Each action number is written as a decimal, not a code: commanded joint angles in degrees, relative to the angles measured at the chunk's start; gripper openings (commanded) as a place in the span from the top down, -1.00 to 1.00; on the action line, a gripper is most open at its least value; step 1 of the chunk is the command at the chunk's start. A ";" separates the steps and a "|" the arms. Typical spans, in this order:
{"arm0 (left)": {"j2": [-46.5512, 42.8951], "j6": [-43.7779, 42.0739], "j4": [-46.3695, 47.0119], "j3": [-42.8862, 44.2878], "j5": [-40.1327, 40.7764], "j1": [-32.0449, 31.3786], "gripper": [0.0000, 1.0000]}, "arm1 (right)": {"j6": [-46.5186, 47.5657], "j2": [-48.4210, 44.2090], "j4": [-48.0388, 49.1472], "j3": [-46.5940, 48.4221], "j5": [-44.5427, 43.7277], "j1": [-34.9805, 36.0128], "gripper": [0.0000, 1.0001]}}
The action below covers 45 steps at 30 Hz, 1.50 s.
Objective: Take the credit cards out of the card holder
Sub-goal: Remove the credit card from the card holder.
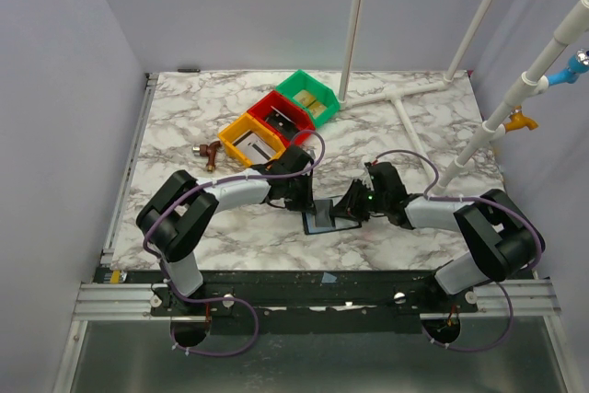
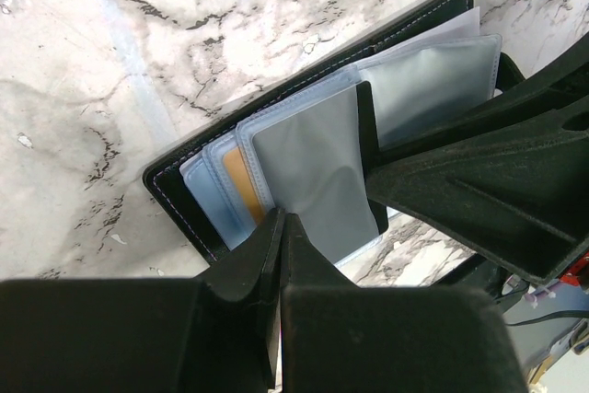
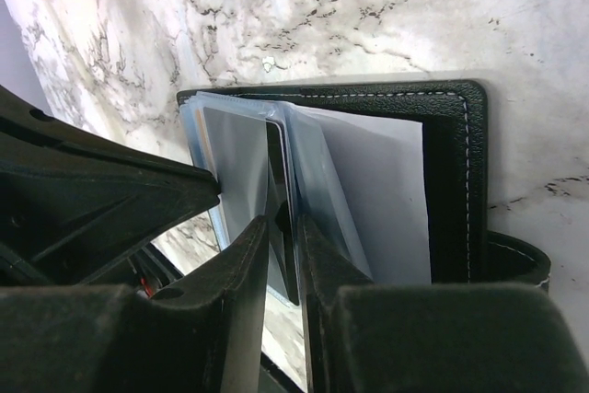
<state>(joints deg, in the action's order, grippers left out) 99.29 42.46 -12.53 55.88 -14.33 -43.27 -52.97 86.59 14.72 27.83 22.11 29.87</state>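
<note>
The card holder (image 1: pixel 320 220) lies open on the marble table between both grippers, its black cover (image 2: pixel 175 192) flat and its clear and bluish-grey leaves fanned up. A tan-gold credit card (image 2: pixel 240 181) sits in a sleeve near the left side. A pale whitish sheet (image 3: pixel 382 200), perhaps the other card, lies against the right cover (image 3: pixel 456 181). My left gripper (image 2: pixel 282 220) is shut, its tips pinched on the lower edge of a grey leaf (image 2: pixel 313 172). My right gripper (image 3: pixel 285 227) is part open around a dark middle leaf, not yet gripping it. Both show in the top view, left (image 1: pixel 308 198) and right (image 1: pixel 350 207).
A yellow bin (image 1: pixel 250 140), a red bin (image 1: pixel 281 117) and a green bin (image 1: pixel 308 96) stand in a row behind the left arm. A copper fitting (image 1: pixel 210 152) lies left of them. White pipes (image 1: pixel 405 108) run across the back right.
</note>
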 commanded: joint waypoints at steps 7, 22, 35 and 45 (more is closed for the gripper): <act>2.65 -1.06 -1.47 -0.06 0.09 -0.86 1.00 | -2.30 0.77 5.46 -2.07 4.70 -1.67 0.62; 2.85 -0.71 -1.00 -0.51 -0.08 -0.94 1.00 | -5.48 2.71 12.35 -2.96 8.70 -2.38 0.77; 2.10 -1.49 -1.26 -1.98 0.34 -0.10 1.00 | -3.16 1.38 8.49 -4.63 2.87 -2.89 0.99; 1.64 -2.77 -1.52 -2.45 0.13 0.99 1.00 | -0.85 -1.41 4.15 -4.83 -0.61 -3.06 0.99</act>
<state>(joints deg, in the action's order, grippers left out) 99.57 42.02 -11.29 55.48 -15.51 -42.70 -55.46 86.46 20.93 23.88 24.77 27.14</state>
